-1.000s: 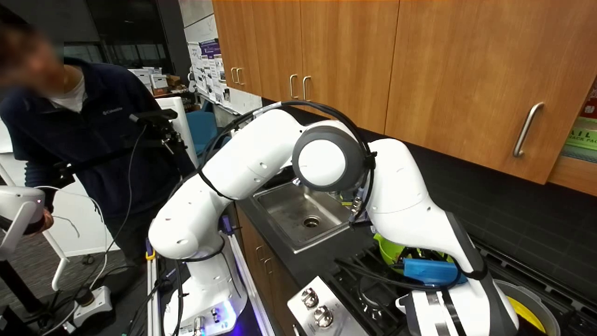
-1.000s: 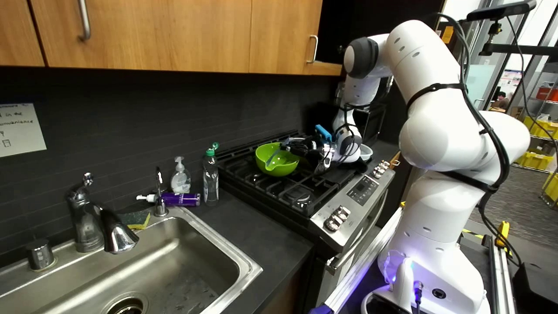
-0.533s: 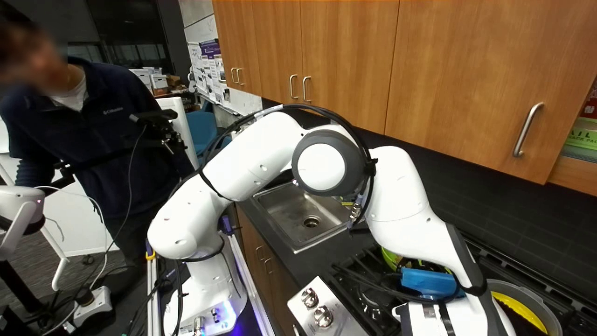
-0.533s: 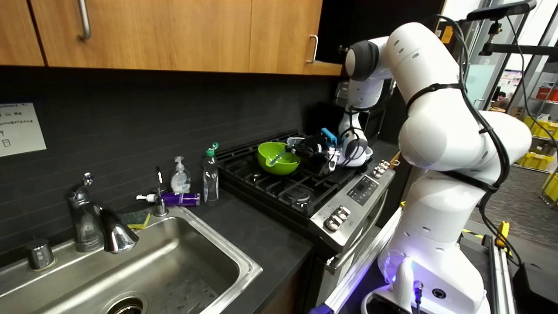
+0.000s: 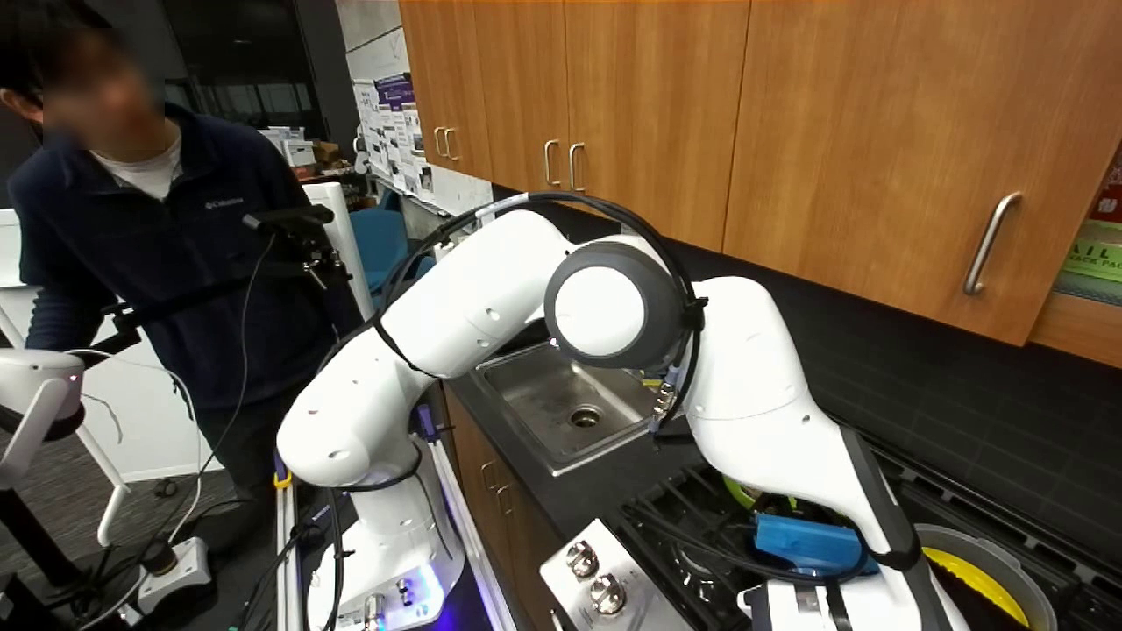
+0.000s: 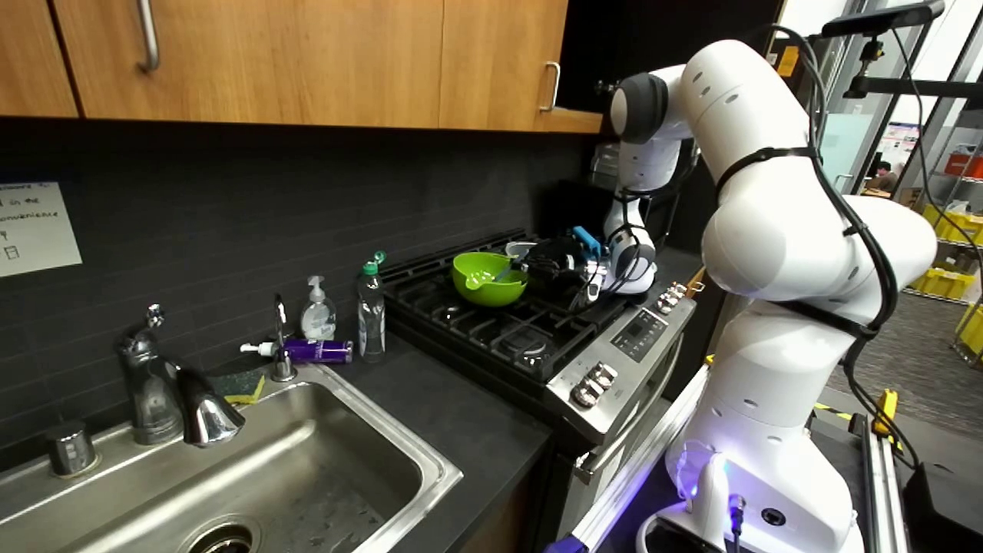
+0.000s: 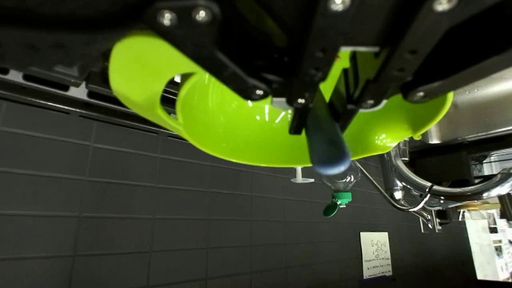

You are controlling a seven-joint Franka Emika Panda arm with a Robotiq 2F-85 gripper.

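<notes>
My gripper [image 7: 322, 121] comes in from the top of the wrist view, its narrow black fingertips shut on a dark blue utensil [image 7: 328, 140]. The utensil's rounded end points out past the fingers; its other end is hidden by the gripper. Behind them, in the wrist view, spreads the inside of a bright green bowl [image 7: 240, 132] with a loop handle. In an exterior view the bowl [image 6: 488, 292] stands on the stove grate, and the utensil [image 6: 503, 271] reaches over its inside from the gripper. The arm covers most of the bowl [image 5: 743, 493] in an exterior view.
Black grates cover the stove [image 6: 530, 346], with chrome knobs in front. A grey pot [image 5: 1034, 583] with something yellow inside stands beside the wrist. Soap bottles [image 6: 371, 315] and a metal sink [image 6: 415, 438] lie to one side. Wooden cabinets [image 5: 649, 114] hang above.
The forearm and gripper have drawn back from the bowl, away from the sink and slightly lower, the utensil still gripped. The bowl has turned or tipped slightly. The person has shifted.
</notes>
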